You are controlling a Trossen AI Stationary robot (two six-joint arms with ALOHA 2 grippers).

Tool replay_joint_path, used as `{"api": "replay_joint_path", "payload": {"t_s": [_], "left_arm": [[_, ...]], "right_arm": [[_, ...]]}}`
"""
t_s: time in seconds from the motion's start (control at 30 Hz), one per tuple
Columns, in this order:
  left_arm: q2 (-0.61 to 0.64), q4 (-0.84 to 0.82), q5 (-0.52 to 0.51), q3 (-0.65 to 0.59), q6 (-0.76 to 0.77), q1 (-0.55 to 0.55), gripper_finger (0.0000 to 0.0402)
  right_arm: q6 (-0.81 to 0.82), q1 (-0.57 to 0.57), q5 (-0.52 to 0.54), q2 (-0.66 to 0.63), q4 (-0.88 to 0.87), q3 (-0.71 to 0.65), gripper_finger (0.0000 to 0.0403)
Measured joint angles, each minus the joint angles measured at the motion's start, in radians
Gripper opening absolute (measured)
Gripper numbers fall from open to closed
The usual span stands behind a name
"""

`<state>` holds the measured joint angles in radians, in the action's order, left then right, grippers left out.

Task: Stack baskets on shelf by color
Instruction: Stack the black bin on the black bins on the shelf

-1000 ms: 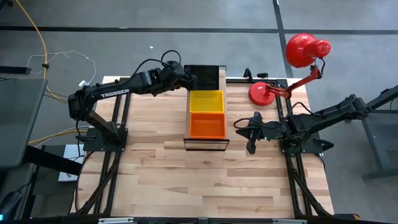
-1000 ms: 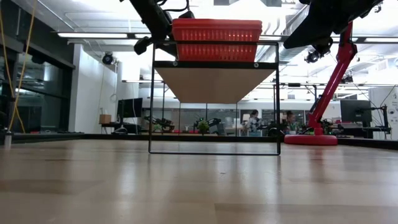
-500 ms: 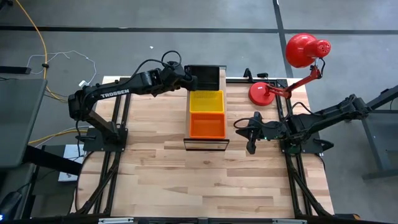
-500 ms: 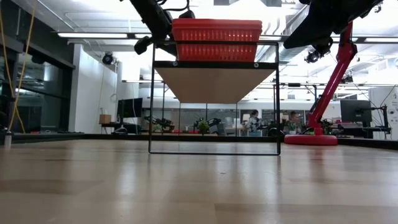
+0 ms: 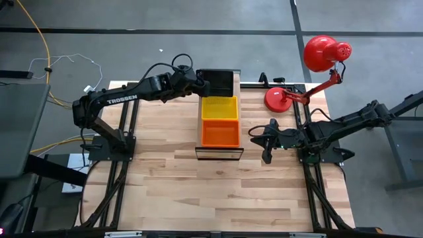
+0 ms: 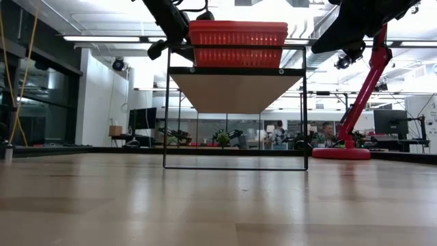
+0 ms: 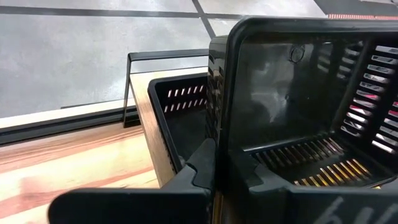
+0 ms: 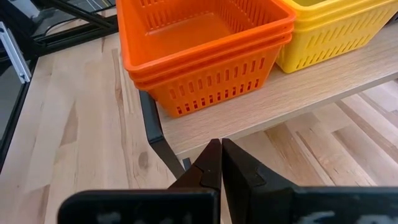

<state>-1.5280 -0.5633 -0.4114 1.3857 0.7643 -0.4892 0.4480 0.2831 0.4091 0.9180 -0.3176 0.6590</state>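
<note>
Nothing has shifted since a second ago: the left tool (image 5: 203, 84) stays clamped on a black basket's (image 7: 298, 112) rim above another black basket (image 5: 218, 80) at the shelf's (image 8: 273, 106) twelve o'clock end. Yellow baskets (image 5: 219, 107) sit mid-shelf, orange baskets (image 5: 220, 134) toward six. The right tool (image 5: 266, 157), fingers closed and empty, waits over the counter (image 5: 218, 192) at three o'clock.

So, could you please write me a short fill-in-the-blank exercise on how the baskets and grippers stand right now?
1. On the shelf, the yellow stack sits between the black baskets and the ____ stack.
2. The left gripper is shut on the wall of a ____ basket.
3. The right gripper is shut and holds ____.
4. A red ____ stands at the table's far right corner.

Missing words: orange; black; nothing; lamp
</note>
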Motion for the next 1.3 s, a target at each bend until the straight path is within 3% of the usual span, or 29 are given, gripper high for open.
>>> {"api": "replay_joint_path", "payload": {"t_s": [1.3], "left_arm": [[0.0,0.0,0.015,0.0,-0.008,0.007,0.0]], "right_arm": [[0.019,0.0,-0.009,0.0,0.0,0.0,0.0]]}}
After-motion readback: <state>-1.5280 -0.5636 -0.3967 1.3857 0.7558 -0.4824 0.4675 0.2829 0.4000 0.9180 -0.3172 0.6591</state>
